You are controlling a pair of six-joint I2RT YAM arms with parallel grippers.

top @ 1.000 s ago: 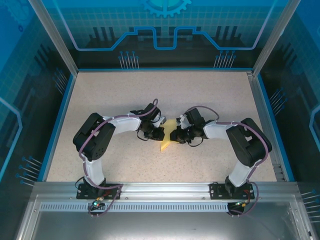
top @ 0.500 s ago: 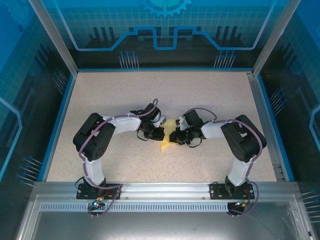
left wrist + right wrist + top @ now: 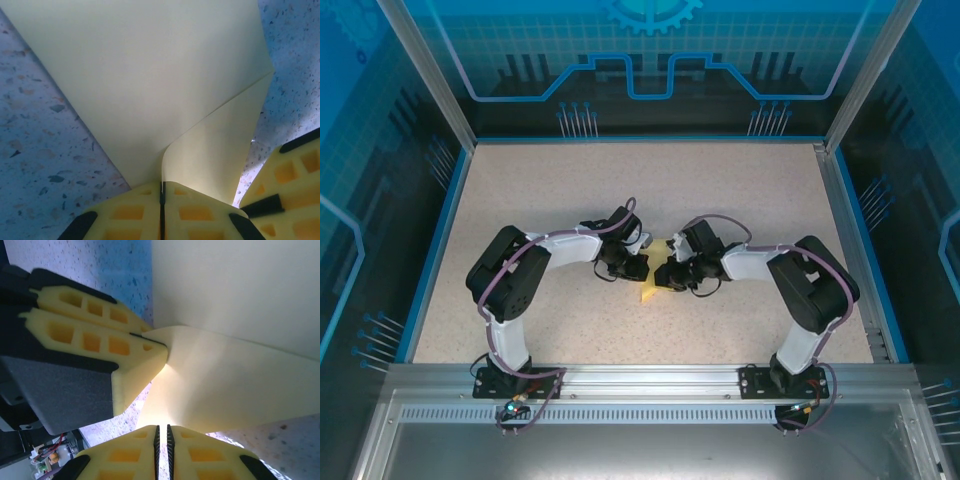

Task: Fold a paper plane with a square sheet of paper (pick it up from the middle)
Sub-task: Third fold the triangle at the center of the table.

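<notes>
Sheet (image 3: 650,292), partly folded at the centre of the table (image 3: 570,190), pinched by the clenched left gripper (image 3: 161,192), with the right gripper (image 3: 161,432) slightly open beside it; a clean fold probably needs firm pinches and matched edges.

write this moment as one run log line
left gripper: shut on paper sheet | right gripper: slightly open beside paper sheet | paper sheet: partly folded, flap pinched by left gripper | place: table centre
</notes>
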